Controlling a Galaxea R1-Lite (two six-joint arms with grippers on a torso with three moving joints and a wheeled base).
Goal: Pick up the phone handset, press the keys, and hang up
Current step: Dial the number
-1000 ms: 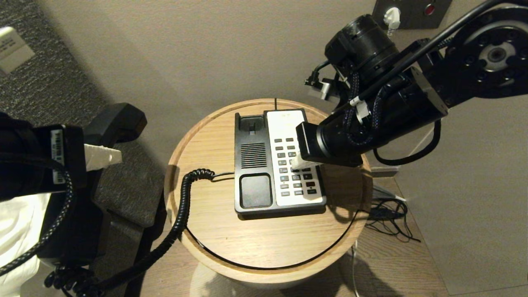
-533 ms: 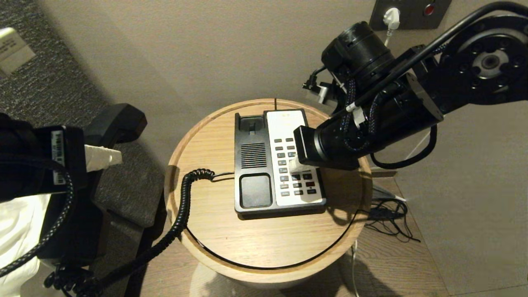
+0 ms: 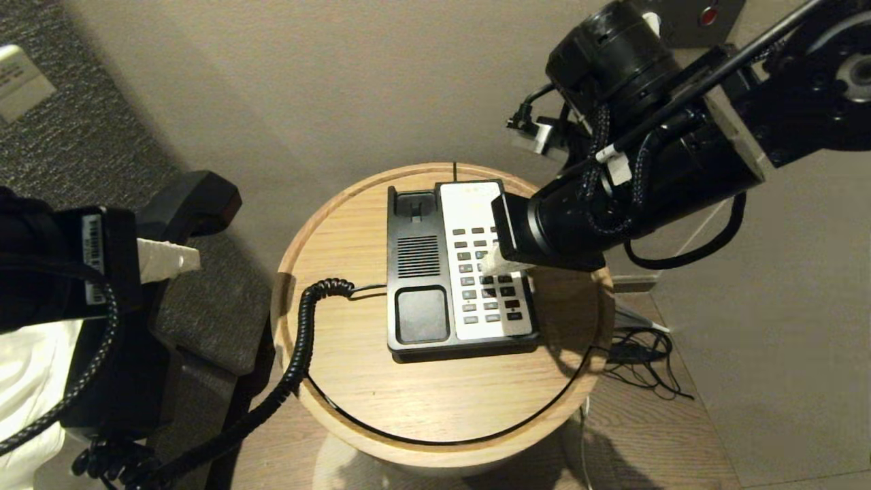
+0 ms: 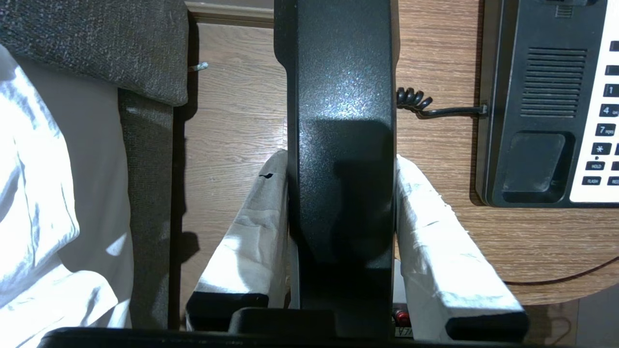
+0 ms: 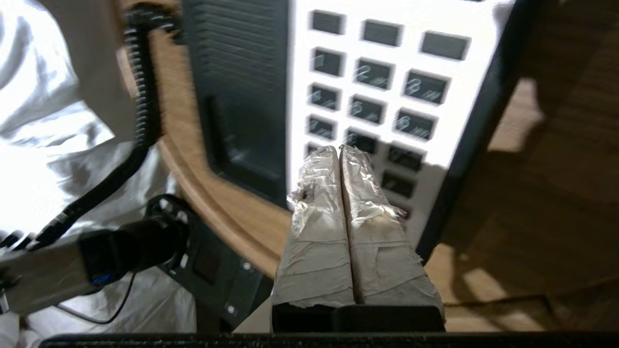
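The black phone handset (image 3: 194,204) hangs off the table's left side, and my left gripper (image 3: 178,260) is shut on its middle. From the left wrist, white-wrapped fingers (image 4: 251,227) press both flanks of the handset (image 4: 338,87). Its coiled cord (image 3: 303,333) runs to the black-and-white phone base (image 3: 418,272) on the table. My right gripper (image 3: 495,262) is shut and empty, its tip just over the middle rows of the keys (image 3: 486,296). In the right wrist view my right gripper (image 5: 339,150) points at the keys (image 5: 372,72); whether it touches one is not visible.
The phone stands on a round wooden table (image 3: 354,388) against a beige wall. A grey upholstered bed edge (image 3: 204,320) and white bedding (image 3: 27,381) lie to the left. Loose cables (image 3: 639,361) trail on the floor at the right, below a wall socket (image 3: 708,15).
My right arm has lifted a little and shifted to the right and back over the keypad. The left gripper and the handset have kept still.
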